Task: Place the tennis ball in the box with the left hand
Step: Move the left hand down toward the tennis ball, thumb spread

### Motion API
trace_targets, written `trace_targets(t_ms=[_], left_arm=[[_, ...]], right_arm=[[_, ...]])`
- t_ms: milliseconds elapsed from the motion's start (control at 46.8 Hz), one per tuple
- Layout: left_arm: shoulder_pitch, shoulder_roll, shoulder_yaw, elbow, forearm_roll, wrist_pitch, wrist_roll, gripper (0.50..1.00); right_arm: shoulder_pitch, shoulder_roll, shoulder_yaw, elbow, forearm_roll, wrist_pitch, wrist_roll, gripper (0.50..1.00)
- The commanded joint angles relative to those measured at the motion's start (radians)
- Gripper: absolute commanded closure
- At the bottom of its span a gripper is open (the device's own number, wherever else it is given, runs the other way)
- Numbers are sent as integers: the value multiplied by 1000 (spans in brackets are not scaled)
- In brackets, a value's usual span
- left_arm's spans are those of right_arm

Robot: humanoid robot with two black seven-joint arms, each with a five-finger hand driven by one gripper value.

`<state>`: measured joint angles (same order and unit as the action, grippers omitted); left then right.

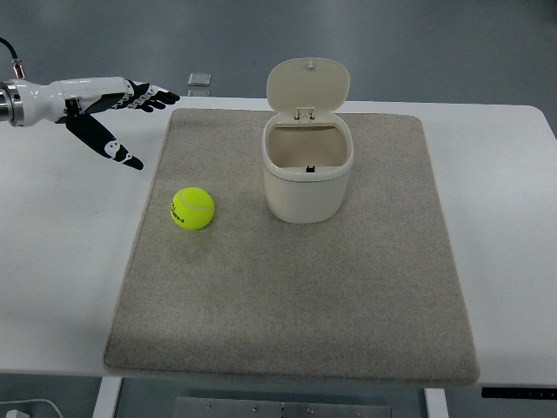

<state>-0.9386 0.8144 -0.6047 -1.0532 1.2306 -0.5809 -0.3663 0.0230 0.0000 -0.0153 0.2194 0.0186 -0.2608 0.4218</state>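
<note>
A yellow-green tennis ball [192, 208] lies on the left part of a grey mat [296, 296]. A cream box [307, 169] with its hinged lid standing open stands on the mat to the ball's right, and its inside looks empty. My left hand [130, 113] comes in from the upper left edge, hovering over the bare table beyond the mat's far left corner. Its fingers are stretched out flat and the thumb points down toward the ball. It is open, holds nothing, and is well apart from the ball.
The mat lies on a white table [61, 252] whose far edge runs behind the box. A small grey square plate [199, 81] sits on the floor beyond the table's far edge.
</note>
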Motion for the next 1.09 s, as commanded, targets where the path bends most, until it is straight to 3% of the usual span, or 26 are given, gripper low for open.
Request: trace_targets(t_ms=[0,107,278,364,513,1070], left_arm=[[0,-9,-1,10,97,19,-46,514],[3,-12,26,-19,243,114,-74,512],[10,32,161,-123,271,352,-105,512],[14,61,210,-189,273,414,-106,512],[18,89,236,-260,289,421,-105,512],[6,-1,279,-214,441,428,-100,521]], right_arm=[[0,0,0,0,1,0,0,562],[0,0,0,0,0,0,0,562],[0,0,0,0,0,0,0,562],[0,0,0,0,0,0,0,562],[0,0,0,0,0,0,0,562],[0,0,0,0,0,0,0,562]])
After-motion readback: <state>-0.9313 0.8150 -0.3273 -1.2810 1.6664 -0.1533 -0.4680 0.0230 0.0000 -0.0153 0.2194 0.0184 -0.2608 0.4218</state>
